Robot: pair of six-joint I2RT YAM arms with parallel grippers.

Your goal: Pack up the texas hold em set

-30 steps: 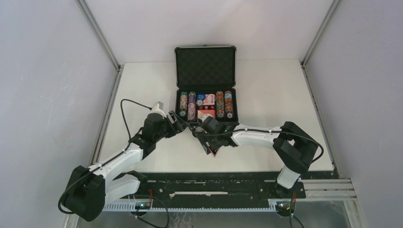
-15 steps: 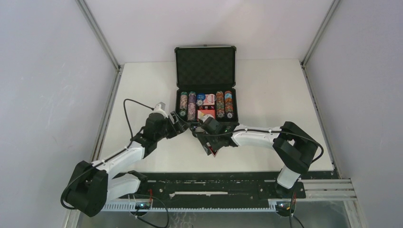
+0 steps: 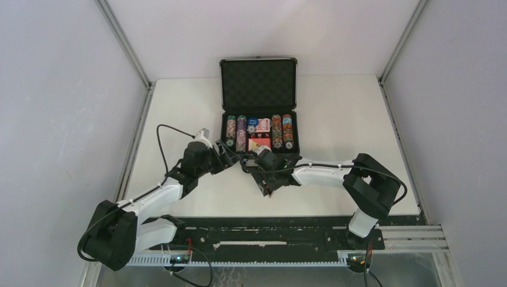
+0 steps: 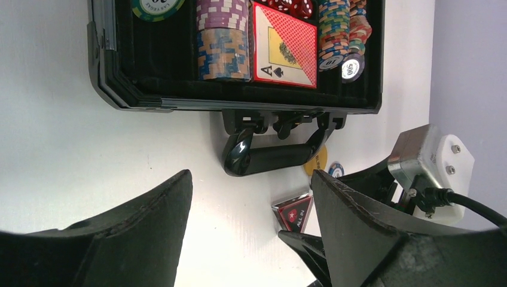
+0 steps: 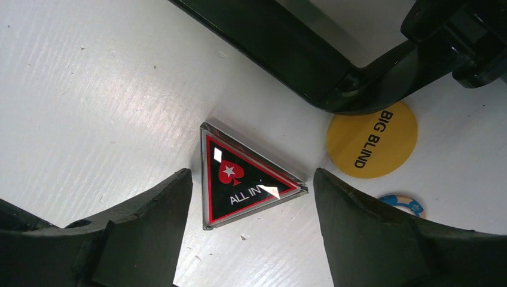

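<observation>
Right claw (image 5: 251, 173) gaped wide, empty, straddling ALL IN button (image 5: 239, 179) on worktop (image 5: 89, 89), apparently lined up to pinch it. Left claw (image 4: 250, 173) open, empty, facing case handle (image 4: 272, 156).

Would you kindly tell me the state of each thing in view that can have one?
briefcase, open, lid up.
carry handle, folded down on the table.
chip rows, slotted in the briefcase.
ALL IN marker, flat on the table, outside the briefcase.
BIG BLIND button, flat on the table, unpacked.
left hand, open, empty.
right hand, open around the marker, not gripping.
</observation>
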